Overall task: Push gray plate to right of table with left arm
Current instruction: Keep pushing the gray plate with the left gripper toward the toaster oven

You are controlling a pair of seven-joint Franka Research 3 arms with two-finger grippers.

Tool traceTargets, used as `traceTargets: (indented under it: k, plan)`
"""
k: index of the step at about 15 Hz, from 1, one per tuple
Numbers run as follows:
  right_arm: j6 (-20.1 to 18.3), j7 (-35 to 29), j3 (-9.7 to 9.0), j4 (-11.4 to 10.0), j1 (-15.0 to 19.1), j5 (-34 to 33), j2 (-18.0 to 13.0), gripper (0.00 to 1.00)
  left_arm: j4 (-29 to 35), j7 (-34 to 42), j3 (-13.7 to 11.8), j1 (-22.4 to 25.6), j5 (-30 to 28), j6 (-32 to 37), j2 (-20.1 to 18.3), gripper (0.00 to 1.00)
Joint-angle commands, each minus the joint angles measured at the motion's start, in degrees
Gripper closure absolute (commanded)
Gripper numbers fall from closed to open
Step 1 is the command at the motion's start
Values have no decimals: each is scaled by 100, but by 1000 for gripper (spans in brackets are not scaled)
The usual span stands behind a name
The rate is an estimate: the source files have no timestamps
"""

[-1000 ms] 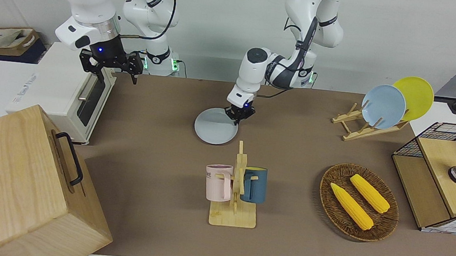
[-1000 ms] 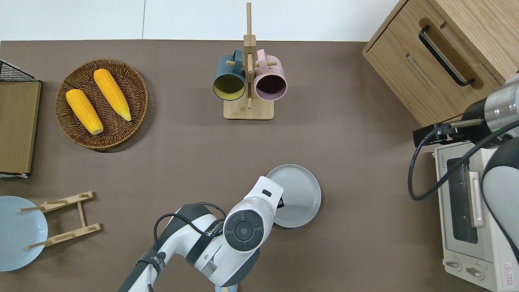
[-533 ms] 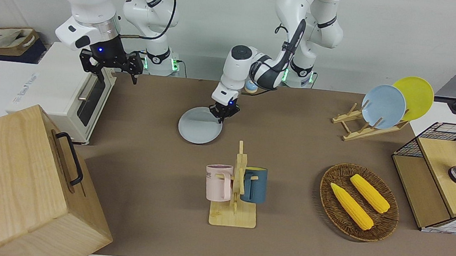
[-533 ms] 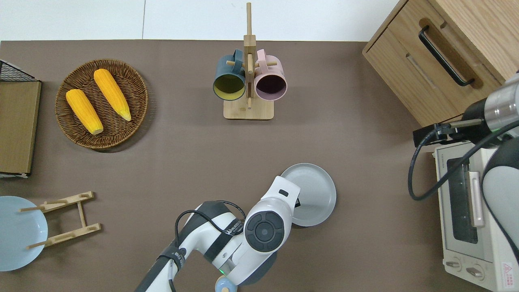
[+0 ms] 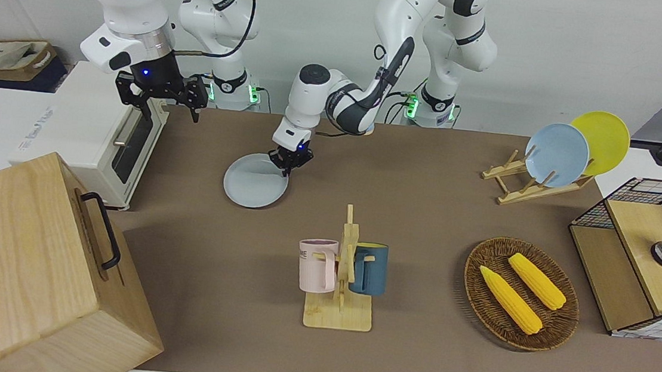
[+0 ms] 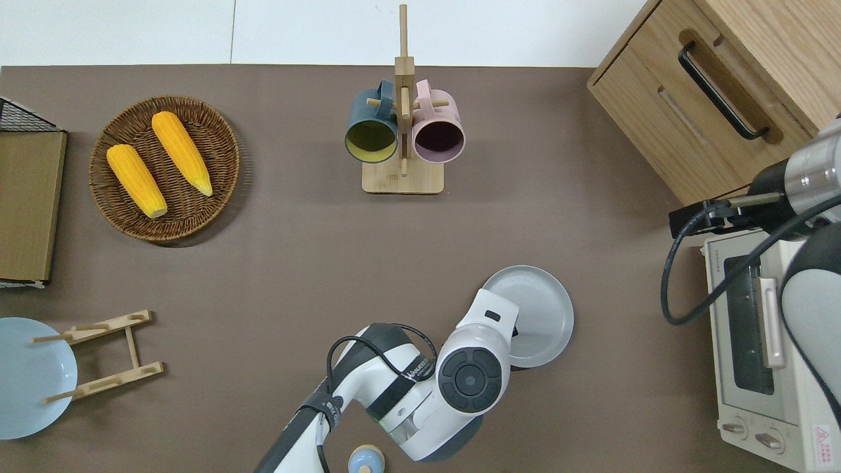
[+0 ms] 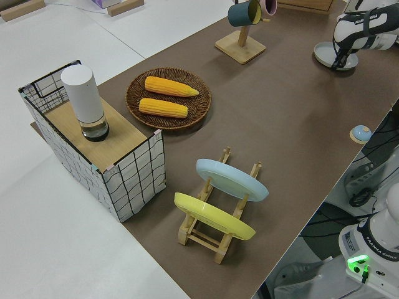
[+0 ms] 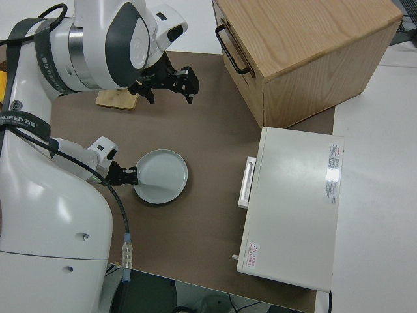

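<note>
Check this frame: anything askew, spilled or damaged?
Nothing stands out. The round pale gray plate lies flat on the brown-matted table, with the left gripper at its rim. Two yellow corn cobs lie inside the wicker basket. The right arm is parked.

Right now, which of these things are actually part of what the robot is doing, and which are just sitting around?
In use:
- gray plate, being pushed
- left gripper, down at the plate's rim
- table it slides on

Just lying about:
- mug rack with pink mug and blue mug
- corn basket
- plate rack
- toaster oven
- wooden cabinet
- right arm, parked
</note>
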State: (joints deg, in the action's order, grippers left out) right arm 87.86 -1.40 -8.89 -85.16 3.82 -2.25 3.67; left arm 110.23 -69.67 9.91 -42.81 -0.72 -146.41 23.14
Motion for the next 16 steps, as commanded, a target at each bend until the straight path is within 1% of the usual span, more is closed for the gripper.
traceTargets:
  k: [1,3,4,5,6,7,13,16]
  plan:
    - [-59,-18,1,8,4,40,-33,17,-177,-143,-51,-78,99,-10,147,914]
    - [-59,-18,1,8,4,40,-33,17,-177,-126,-51,-78,125,-10,155,571]
    - [-59,-18,1,16,4,40,-33,17,-186,-117,-59,-70,125,-10,155,375]
    - [-59,-27,1,8,4,40,-33,17,-186,-117,-59,-78,134,-10,155,238]
    - [-59,-27,1,8,4,40,-33,17,-186,-117,-59,-70,142,-1,155,146]
    - [-59,-27,1,8,4,40,-33,17,-195,-117,-59,-78,143,-1,147,8]
    - [-59,-18,1,8,4,40,-33,17,-265,-90,-59,-52,151,25,129,9]
    - [-59,-18,1,8,4,40,-33,17,-213,-55,-129,1,143,209,-2,9]
